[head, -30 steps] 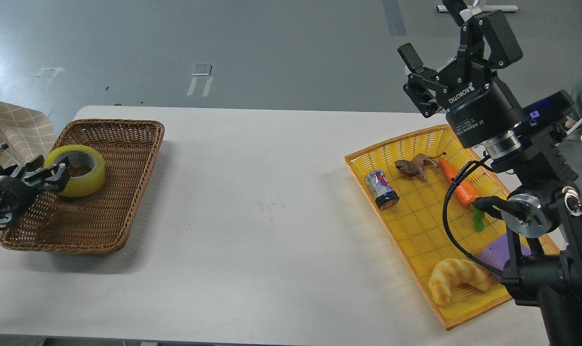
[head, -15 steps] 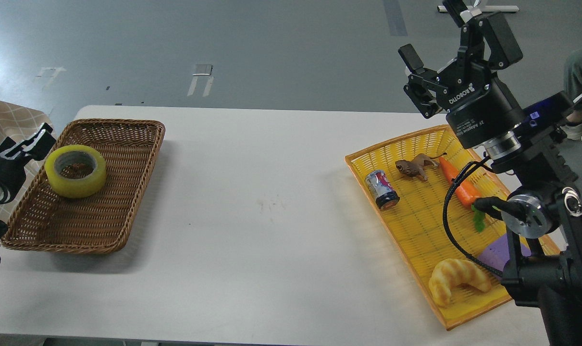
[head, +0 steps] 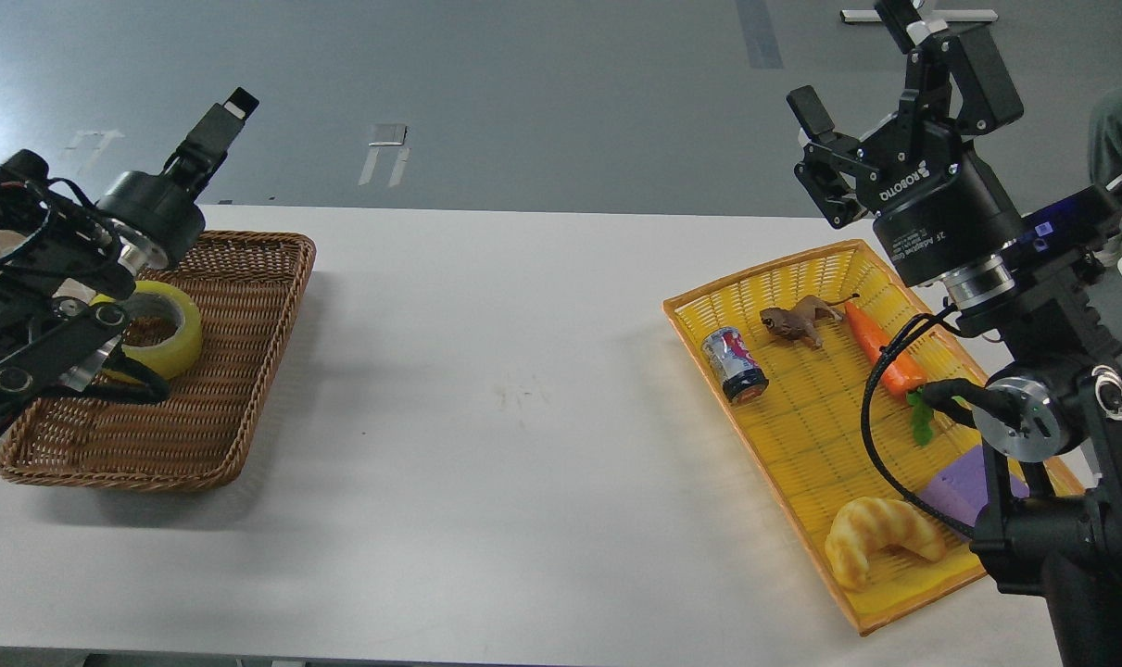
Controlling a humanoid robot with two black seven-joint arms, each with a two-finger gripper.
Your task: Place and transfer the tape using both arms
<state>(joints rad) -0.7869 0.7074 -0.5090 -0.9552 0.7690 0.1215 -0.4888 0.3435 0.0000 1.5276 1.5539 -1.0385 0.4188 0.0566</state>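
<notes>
The tape (head: 173, 322), a yellow roll with a grey core, lies flat at the far left of the brown wicker basket (head: 245, 371). My left arm partly covers its left side. My left gripper (head: 220, 116) is raised above the basket's far edge, apart from the tape and holding nothing. It is seen edge-on, so its two fingers cannot be told apart. My right gripper (head: 850, 57) is open and empty, held high over the far end of the yellow tray (head: 774, 269).
The yellow tray at the right holds a small printed can (head: 735, 364), a toy lion (head: 799, 321), a carrot (head: 880, 357), a croissant (head: 880, 542) and a purple block (head: 959, 482). The white table (head: 505, 389) lies between basket and tray.
My left gripper let go of the tape, drew back left, then rose up over the basket's far left. The tape stays in the basket. My right arm shifted slightly right.
</notes>
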